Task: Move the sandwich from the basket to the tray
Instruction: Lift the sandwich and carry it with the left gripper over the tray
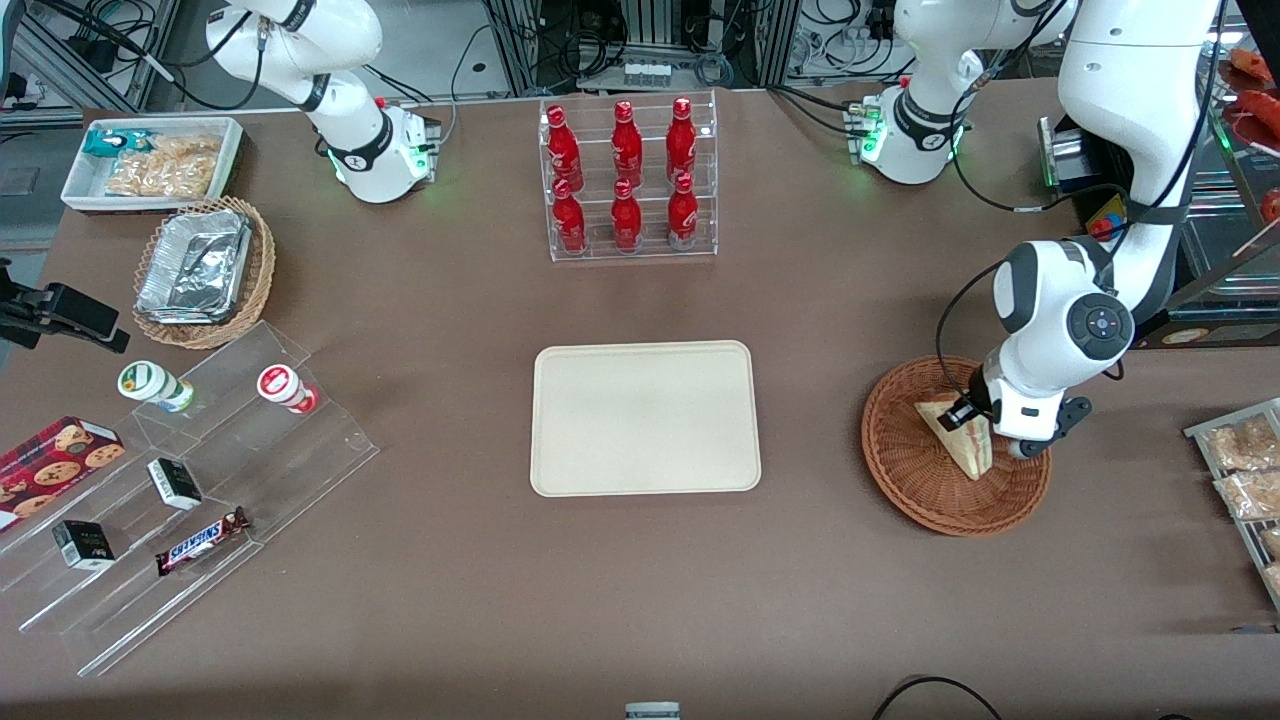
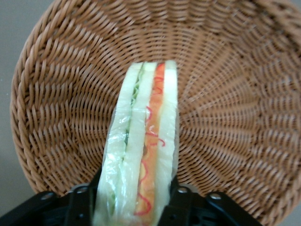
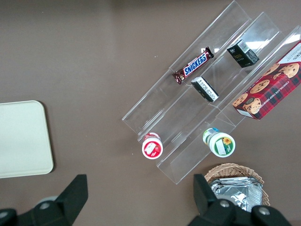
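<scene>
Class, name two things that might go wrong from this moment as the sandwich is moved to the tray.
1. The hand straddles the soft sandwich; squeezing may crush it or push filling out.
2. The sandwich sits inside the basket; a low lift might snag the rim and drag the basket before reaching the tray.

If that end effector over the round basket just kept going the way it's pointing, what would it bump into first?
The end effector points down into the basket with its fingers either side of the sandwich. Going on, it would probably meet the woven basket floor first.

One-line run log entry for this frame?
claw: shut on triangular white-bread sandwich | sandwich: in round reddish-brown wicker basket | beige rectangular tray: bare
</scene>
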{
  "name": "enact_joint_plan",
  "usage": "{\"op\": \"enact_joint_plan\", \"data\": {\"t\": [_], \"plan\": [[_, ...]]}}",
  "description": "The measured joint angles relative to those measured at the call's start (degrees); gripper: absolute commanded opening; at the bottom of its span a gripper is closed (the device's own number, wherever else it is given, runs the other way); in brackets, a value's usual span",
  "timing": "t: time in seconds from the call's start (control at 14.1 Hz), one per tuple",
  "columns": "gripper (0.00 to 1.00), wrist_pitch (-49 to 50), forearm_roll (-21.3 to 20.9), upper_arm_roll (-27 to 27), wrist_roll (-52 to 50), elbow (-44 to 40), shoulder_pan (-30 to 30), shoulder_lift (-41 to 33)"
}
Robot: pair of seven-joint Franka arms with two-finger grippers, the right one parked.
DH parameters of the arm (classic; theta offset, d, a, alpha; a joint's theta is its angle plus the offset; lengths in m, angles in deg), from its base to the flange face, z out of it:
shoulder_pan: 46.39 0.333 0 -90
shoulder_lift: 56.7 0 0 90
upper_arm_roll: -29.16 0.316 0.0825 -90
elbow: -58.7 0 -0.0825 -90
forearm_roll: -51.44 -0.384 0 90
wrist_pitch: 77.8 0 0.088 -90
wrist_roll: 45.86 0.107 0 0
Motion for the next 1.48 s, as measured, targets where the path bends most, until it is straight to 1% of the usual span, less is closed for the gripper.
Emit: {"op": "enact_joint_plan", "data": {"t": [0.07,0.35,0.42,0.64,0.78,0.92,1.27,1.48], "plan": [[0.1,0.1,-0.1,-0.1,1.7,-0.9,-0.2,0.0],[0.1,3.7,-0.1,-0.8,16.0,-4.7,-0.5,-0.1],[0.06,6.7,0.0,-1.7,17.2,-6.3,-0.6,-0.1],[0.06,22.4,0.1,-7.6,17.6,-14.4,-1.1,0.0],[0.06,27.7,0.1,-12.2,15.6,-19.4,-2.1,0.7],[0.06,28.1,0.1,-14.6,12.3,-22.2,-5.7,2.3],[0.06,28.0,0.1,-15.1,1.6,-31.7,-18.8,11.2],[0.06,27.7,-0.7,-15.0,-3.6,-38.6,-24.3,16.8]]}}
